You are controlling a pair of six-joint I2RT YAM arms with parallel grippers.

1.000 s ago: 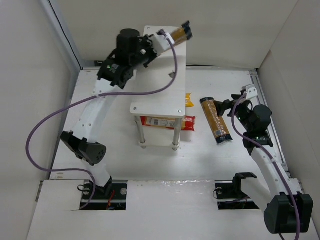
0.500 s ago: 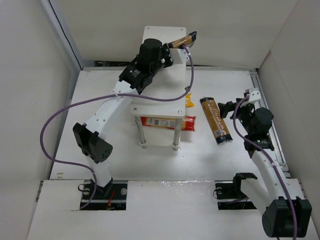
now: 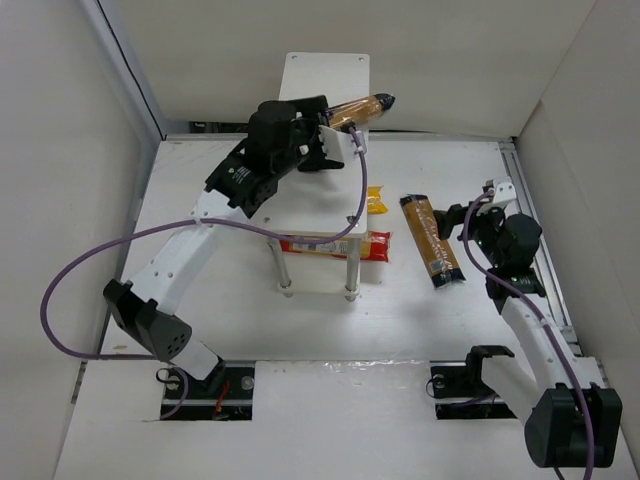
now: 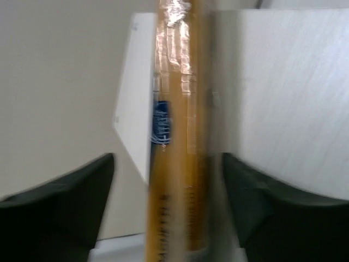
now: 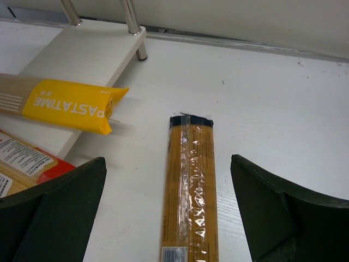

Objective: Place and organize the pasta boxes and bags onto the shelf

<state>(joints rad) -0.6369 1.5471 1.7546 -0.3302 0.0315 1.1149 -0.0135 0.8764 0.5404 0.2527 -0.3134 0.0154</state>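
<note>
Shelving: my left tool (image 4: 168, 158) stands released around the top bag (image 3: 360, 105) at the shelf (image 3: 320, 75) edge, so next, I reckon, my released right tool (image 5: 168, 159) grasps the desk bag (image 5: 191, 191).

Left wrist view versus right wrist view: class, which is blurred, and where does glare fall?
Left wrist view: blurred throughout, glare high on the golden pasta bag. Right wrist view: sharp, lettering legible on the yellow pack, small glints on the golden-brown pack.

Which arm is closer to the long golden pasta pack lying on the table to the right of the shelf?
Right. The right fingers are open just beside that pack. The left fingers are farther off, over the shelf, set around another pack.
</note>
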